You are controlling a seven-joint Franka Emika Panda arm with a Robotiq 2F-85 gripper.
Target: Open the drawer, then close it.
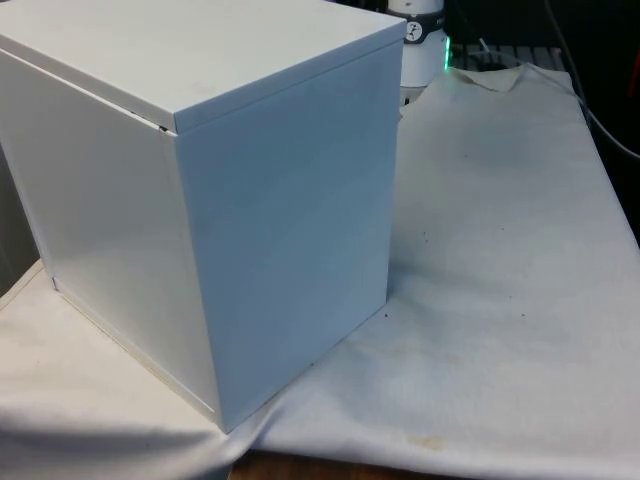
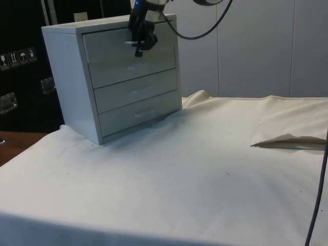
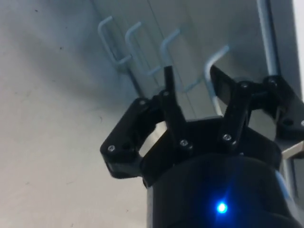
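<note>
Fingers (image 3: 168, 95) stand moderately apart in the wrist view, not clamped on anything, with the pale bent-wire handle (image 3: 212, 71) of the top drawer (image 2: 130, 59) curving up into the gap between them, closer to one finger than the other. From the side, the fingers (image 2: 139, 45) hang at the upper front of the chest of drawers (image 1: 280, 220), right at that top drawer's handle; the chest sits at the far corner of the desk (image 2: 205, 169), well back on the white cloth (image 1: 500, 250), and the top one of the four drawer fronts stands out slightly, so the drawer appears ajar. The main risk, as I judge it, is an off-centre grasp: since the handle lies nearer one finger, closing may push the thin wire sideways or let it slip out during the pull. A second risk is the chest itself; it looks light and stands loose on the cloth, so a pull that is not straight along the drawer's travel could drag or tip the whole chest or bunch up the cloth instead of sliding the drawer. The handles of the lower drawers (image 3: 111, 42) stand in a row close by, but well clear of the fingers.
</note>
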